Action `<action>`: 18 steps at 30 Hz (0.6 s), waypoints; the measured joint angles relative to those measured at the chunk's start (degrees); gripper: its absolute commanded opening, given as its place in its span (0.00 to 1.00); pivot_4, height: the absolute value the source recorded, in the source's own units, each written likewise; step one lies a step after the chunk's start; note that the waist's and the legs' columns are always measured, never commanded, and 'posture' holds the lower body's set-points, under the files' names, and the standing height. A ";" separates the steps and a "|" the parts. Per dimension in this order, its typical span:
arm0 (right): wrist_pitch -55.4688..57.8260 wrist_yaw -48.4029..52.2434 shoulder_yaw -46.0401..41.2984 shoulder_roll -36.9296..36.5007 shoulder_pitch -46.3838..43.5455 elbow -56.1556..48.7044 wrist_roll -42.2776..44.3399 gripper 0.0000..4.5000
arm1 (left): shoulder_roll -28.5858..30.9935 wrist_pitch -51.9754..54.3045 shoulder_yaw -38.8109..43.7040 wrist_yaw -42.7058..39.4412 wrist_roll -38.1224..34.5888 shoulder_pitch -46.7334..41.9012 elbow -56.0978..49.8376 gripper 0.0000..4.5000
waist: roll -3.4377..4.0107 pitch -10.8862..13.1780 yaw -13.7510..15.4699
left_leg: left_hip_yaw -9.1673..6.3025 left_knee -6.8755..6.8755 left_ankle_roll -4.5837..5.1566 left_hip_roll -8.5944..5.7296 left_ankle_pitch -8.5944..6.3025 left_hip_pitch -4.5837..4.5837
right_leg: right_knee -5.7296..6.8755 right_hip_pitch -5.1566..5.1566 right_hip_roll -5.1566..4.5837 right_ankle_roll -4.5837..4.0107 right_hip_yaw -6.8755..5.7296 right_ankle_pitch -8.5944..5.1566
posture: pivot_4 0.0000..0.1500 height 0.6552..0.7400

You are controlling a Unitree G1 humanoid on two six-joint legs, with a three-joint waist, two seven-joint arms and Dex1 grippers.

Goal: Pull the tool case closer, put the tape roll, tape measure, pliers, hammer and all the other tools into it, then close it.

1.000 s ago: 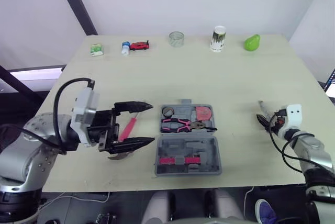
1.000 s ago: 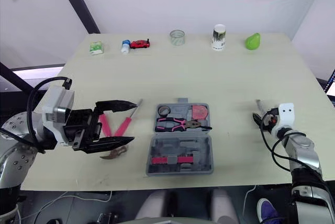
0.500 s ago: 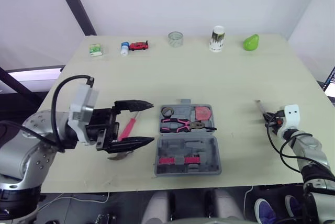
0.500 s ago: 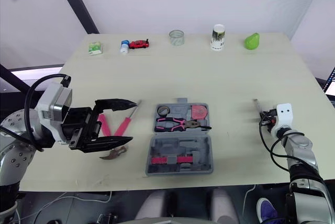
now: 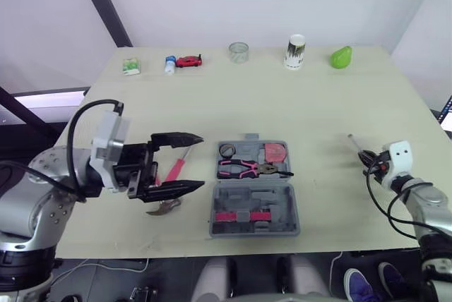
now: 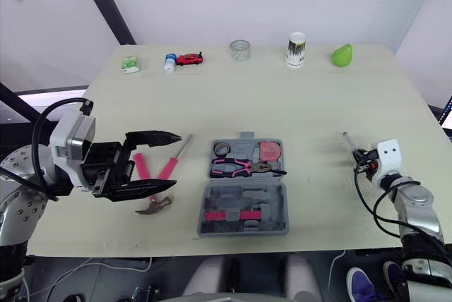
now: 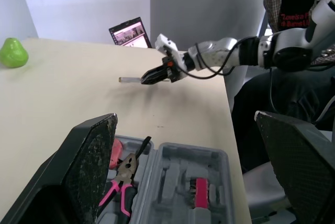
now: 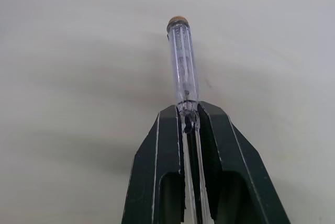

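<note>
The grey tool case lies open at the table's front middle. Its far half holds a tape roll, pink-handled pliers and a pink tape measure. To its left lie a hammer and a pink-handled screwdriver. My left gripper hovers open high above them, holding nothing. At the right table edge my right gripper is shut on a clear-handled screwdriver, whose handle points away over the table.
Along the back edge stand a small green box, a little bottle, a red toy car, a clear glass, a cup and a green pear. A person sits beyond the table's right side.
My right gripper has shut on the clear-handled screwdriver and drifted slightly right with it. The left gripper has edged a little to the left, still open.
</note>
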 measured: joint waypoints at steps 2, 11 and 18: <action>3.88 2.04 0.77 -1.03 3.21 -8.76 1.93 0.01 | -0.10 -0.84 -0.01 -0.29 0.73 0.16 0.32 1.00 | 0.03 0.02 -0.02 | 0.00 0.00 0.00 0.01 0.00 0.02 | 0.02 0.00 0.01 0.00 0.01 0.00 | 1.00 1.00; 19.35 10.72 11.39 -7.97 2.32 -37.87 8.19 0.01 | -0.47 -9.41 -0.03 -7.13 7.42 3.10 8.57 1.00 | 0.04 0.15 0.03 | -0.03 0.00 0.01 0.00 0.00 0.02 | 0.01 -0.02 0.07 -0.01 -0.04 -0.01 | 1.00 1.00; 26.05 12.00 30.17 -4.20 -10.35 -40.43 1.33 0.01 | 0.54 -17.88 0.04 -13.58 11.39 3.51 17.30 1.00 | -0.17 0.28 0.15 | -0.09 0.02 0.01 0.00 0.00 -0.16 | -0.04 -0.15 0.04 -0.02 -0.12 -0.01 | 1.00 1.00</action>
